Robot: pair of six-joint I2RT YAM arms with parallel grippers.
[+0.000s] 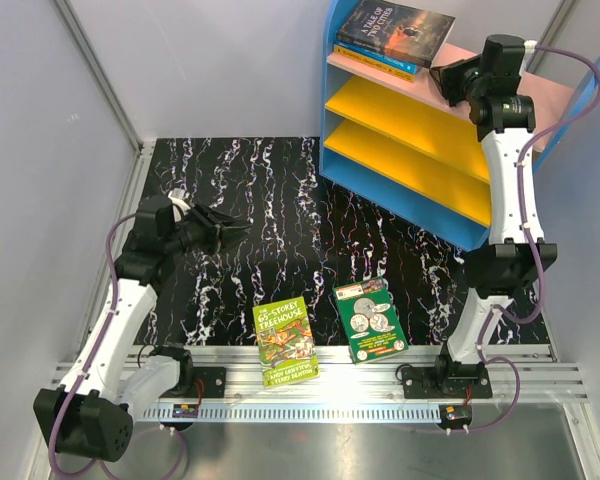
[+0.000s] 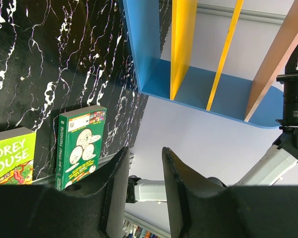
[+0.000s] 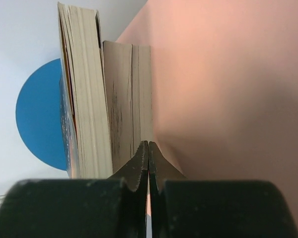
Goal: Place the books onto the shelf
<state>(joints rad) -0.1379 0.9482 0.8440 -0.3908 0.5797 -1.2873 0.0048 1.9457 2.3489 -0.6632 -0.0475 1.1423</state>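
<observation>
- Left claw [image 1: 235,226]: jaws part-open, empty, over the table's [image 1: 280,190] left side.
- Lime book [image 1: 285,342]: flat at the near edge, near-right of that claw, long axis near-to-far; left arm closer.
- Coin book [image 1: 371,320]: just right of it.
- Shelf [image 1: 400,165]: far right, three books [image 1: 395,32] on top.
- Right claw [image 1: 437,77]: shut, empty, against their page edges.

Shelf [image 1: 410,205], far right: blue side panels, pink top board, two yellow boards below. Dark "A Tale of Two Cities" [image 1: 395,30] lies flat atop a blue and a yellow book [image 1: 385,60] on the pink board's left end. Lime-green Treehouse book [image 1: 285,342] and green coin-cover book [image 1: 370,320] lie face up, just apart, near the counter's [image 1: 260,200] front edge.
</observation>
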